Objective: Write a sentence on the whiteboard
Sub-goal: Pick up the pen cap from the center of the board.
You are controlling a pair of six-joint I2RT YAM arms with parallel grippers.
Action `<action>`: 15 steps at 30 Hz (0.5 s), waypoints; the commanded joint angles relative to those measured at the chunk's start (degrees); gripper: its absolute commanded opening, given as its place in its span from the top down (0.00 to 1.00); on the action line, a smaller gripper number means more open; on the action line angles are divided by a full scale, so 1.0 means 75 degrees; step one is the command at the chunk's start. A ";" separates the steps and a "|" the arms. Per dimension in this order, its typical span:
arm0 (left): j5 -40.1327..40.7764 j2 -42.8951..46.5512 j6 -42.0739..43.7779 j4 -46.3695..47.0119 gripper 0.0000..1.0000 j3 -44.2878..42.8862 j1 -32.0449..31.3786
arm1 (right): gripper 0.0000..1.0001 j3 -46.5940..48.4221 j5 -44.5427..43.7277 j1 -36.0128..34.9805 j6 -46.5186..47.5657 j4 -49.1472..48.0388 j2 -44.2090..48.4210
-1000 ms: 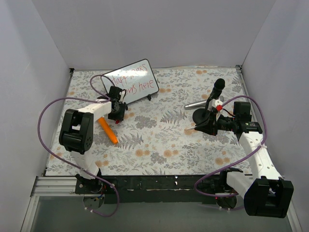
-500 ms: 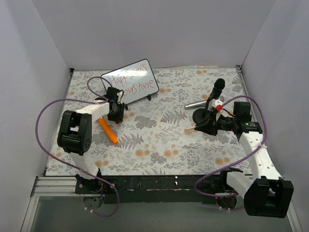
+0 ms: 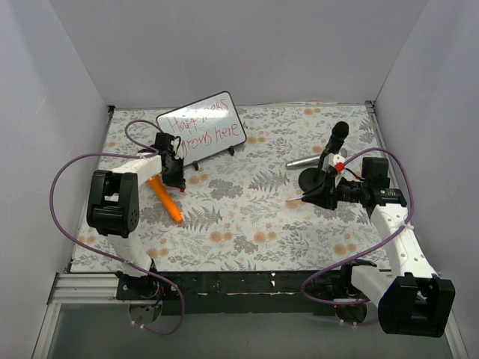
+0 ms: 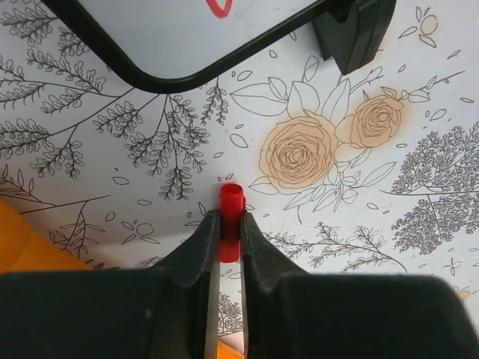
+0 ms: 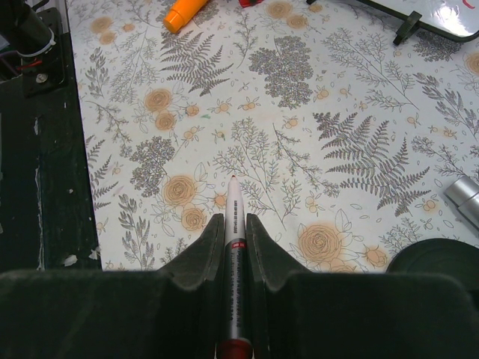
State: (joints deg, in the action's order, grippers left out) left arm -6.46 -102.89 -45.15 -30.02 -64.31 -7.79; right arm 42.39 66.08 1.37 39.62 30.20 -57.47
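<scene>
- Fingers [image 4: 200,250] of the left gripper [image 4: 228,228] are pinched narrow on a small red cylindrical plastic piece [image 4: 231,200], whose end sticks out past the fingertips.
- From above, the left gripper [image 3: 177,176] sits low over the floral-printed counter [image 3: 247,217], just in front of the board's near edge.
- Beside it, on the near side, lies an orange tapered plastic stick [image 3: 168,202], angled across the counter and partly under the left arm.
- Just beyond the left gripper stands the small rectangular whiteboard with a thin black frame and rounded corners [image 3: 202,126], propped tilted at the far left of the counter; its rounded corner [image 4: 161,78] fills the top of the left wrist view.
- A black stand foot [image 4: 353,31] rests on the counter by that corner.
- The sentence [image 3: 203,127] in red handwriting runs in two lines across the white surface; the words cannot be read fully from above.
- The right gripper [image 5: 233,224] is clamped on a slim silver-white pen with a red band [image 5: 234,224], tip pointing forward over the counter; contact cannot be told.
- The right gripper [image 3: 314,196] is well apart from the board, near a black round base [image 3: 308,179] and a silver metal cylinder [image 3: 303,161].
</scene>
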 commanded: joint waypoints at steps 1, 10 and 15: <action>-0.0286 -0.0250 0.0125 -0.0392 1.00 0.0126 -0.0097 | 0.99 -0.0004 0.0013 -0.0030 0.0038 -0.0100 0.0046; -0.0990 0.0230 0.0898 0.0264 1.00 0.0547 -0.1607 | 0.99 -0.0039 0.0001 -0.0030 0.0027 -0.0124 -0.0001; -0.1387 0.0734 0.1109 0.1129 1.00 0.0840 -0.2498 | 0.99 -0.0086 0.0153 -0.0030 -0.0032 -0.0182 -0.0071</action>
State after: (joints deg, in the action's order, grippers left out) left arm -13.23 -101.12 -39.79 -25.19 -60.88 -22.15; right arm 42.19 65.76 1.37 39.59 30.09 -57.56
